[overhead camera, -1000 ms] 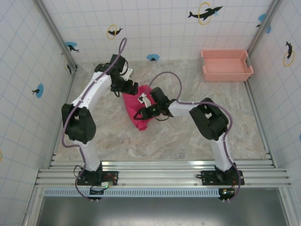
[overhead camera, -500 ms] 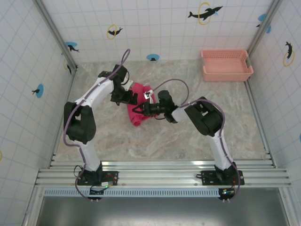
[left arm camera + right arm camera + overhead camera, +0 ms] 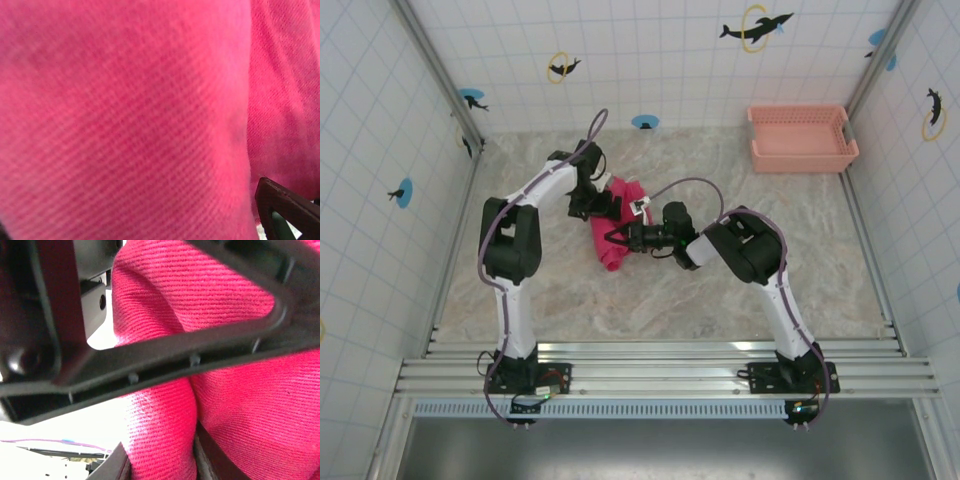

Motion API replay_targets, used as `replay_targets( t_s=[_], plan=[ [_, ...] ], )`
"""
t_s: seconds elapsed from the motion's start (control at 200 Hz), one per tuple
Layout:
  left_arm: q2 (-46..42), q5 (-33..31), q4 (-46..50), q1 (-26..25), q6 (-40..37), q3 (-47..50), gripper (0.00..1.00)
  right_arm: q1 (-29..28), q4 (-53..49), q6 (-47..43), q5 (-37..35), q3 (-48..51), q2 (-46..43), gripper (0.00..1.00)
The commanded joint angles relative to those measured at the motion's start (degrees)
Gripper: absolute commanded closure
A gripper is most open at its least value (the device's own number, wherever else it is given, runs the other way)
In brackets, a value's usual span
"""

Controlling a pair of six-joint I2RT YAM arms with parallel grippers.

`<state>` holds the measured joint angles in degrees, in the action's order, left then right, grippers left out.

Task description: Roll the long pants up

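Observation:
The long pants point(image 3: 611, 232) lie bunched in a narrow magenta-red bundle on the marble table, between the two arms. My left gripper point(image 3: 603, 205) is pressed into the bundle's upper end. In the left wrist view the pants point(image 3: 125, 115) cover almost everything, with one dark fingertip point(image 3: 286, 207) at the lower right and the other hidden. My right gripper point(image 3: 619, 237) reaches in from the right at mid-bundle. In the right wrist view that gripper point(image 3: 160, 452) is shut on a fold of the pants point(image 3: 160, 425), with the left gripper's black frame crossing in front.
A salmon-pink slotted basket point(image 3: 802, 138) stands at the back right of the table point(image 3: 720, 300). Tiled walls close in the left, back and right sides. The aluminium rail with the arm bases point(image 3: 660, 365) runs along the near edge.
The left gripper has come down onto the bundle. The right gripper has turned nearly in place. The pants have gathered from a wider heap into a tighter, narrower bundle.

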<state>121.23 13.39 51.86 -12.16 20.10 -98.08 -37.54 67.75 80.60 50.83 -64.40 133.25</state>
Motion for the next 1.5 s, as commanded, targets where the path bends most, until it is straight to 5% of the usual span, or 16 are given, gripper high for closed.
replay_targets(
  t_s=[0.0, 0.41, 0.47, 0.541, 0.581, 0.731, 0.821, 0.876, 1.001, 1.191, 1.356, 1.496],
  plan=[
    [0.3, -1.7, -1.9, -0.1, 3.7, -1.6, 0.03, 0.1, -0.6, 1.3, 1.6, 1.4, 2.3, 0.87],
    [5.7, -9.3, -3.3, -0.1, 9.0, -5.8, 0.07, -0.9, -5.0, -3.5, 3.9, 3.0, 2.2, 0.88],
    [7.4, -8.7, -3.2, 0.0, 9.4, -7.0, 0.24, -0.9, -7.6, -5.9, 4.4, 3.5, 1.2, 0.88],
    [9.2, -8.5, -3.0, -0.1, 10.1, -8.0, 0.81, -0.9, -11.0, -9.0, 4.9, 4.3, -0.1, 0.88],
    [9.9, -8.4, -2.6, 0.0, 10.5, -8.4, 1.0, -0.9, -13.3, -10.9, 5.3, 4.6, -1.0, 0.88],
    [11.7, -8.4, -0.9, 0.1, 10.5, -9.1, 1.0, -1.0, -26.1, -20.9, 7.3, 5.0, -4.6, 0.87],
    [11.0, -9.1, -0.7, 0.2, 10.1, -7.4, 1.0, -1.2, -44.4, -34.1, 7.1, 3.8, -7.7, 0.85],
    [10.2, -9.3, -0.8, 0.5, 10.1, -5.9, 1.0, -1.1, -57.3, -43.4, 4.3, 2.9, -10.7, 0.74],
    [8.7, -8.6, -1.0, 0.9, 10.2, -3.3, 1.0, -2.1, -80.5, -59.3, -12.5, 0.0, -21.2, 0.5],
    [8.4, -6.4, -0.5, 1.2, 10.5, -2.5, 1.0, -10.6, -96.6, -67.2, -41.5, -6.5, -33.0, 0.36],
    [7.9, -5.4, -0.7, 1.2, 10.8, -2.2, 1.0, -21.1, -102.3, -69.3, -58.1, -14.4, -31.9, 0.3],
    [7.9, -4.8, -0.8, 1.2, 10.8, -1.9, 1.0, -25.6, -105.8, -70.0, -64.9, -22.6, -25.6, 0.19]
  ],
)
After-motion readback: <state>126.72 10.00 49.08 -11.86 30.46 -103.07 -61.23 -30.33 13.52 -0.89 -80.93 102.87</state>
